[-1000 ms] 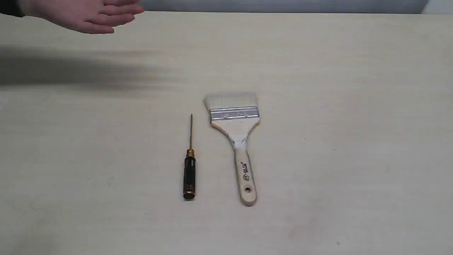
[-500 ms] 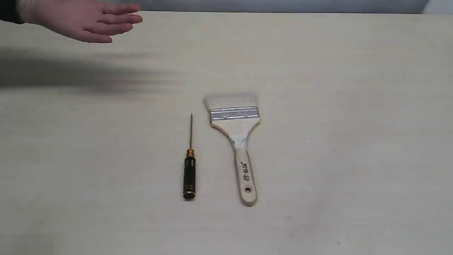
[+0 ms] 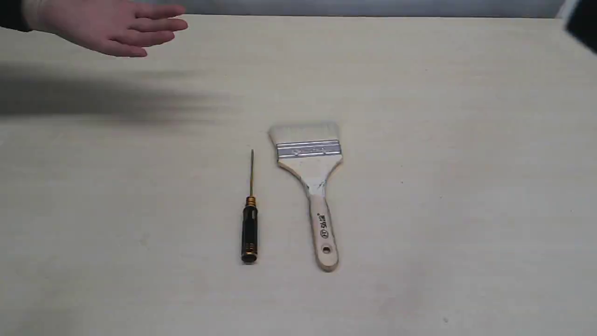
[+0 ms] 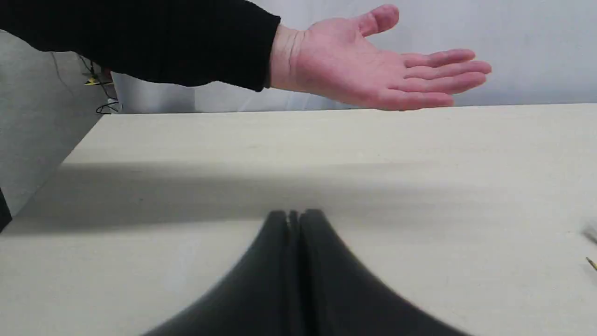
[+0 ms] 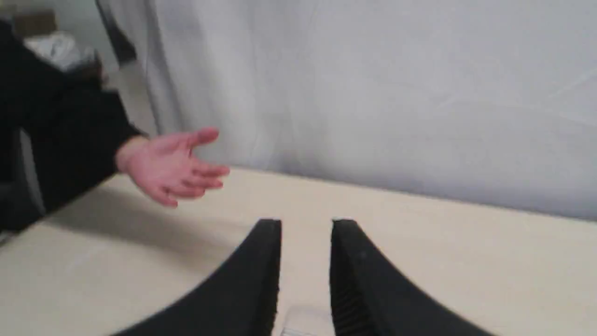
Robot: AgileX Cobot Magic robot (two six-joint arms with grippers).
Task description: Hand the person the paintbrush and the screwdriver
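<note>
Pale wooden tabletop (image 3: pixel 466 186) stretches before a grey wall. At its middle lies the wide flat paintbrush with pale bristles, silver ferrule and light wooden handle (image 3: pixel 310 154). Just beside the paintbrush, parallel and not touching, lies the slim screwdriver with black handle and gold shaft (image 3: pixel 249 228). The person's bare open hand in a black sleeve (image 3: pixel 112 28) is held well away from the paintbrush, beyond the screwdriver. My left gripper (image 4: pixel 294 214) is pressed closed on nothing; my right gripper (image 5: pixel 305 224) is narrowly parted and empty. Neither tool is lifted, so I judge both handovers remain.
</note>
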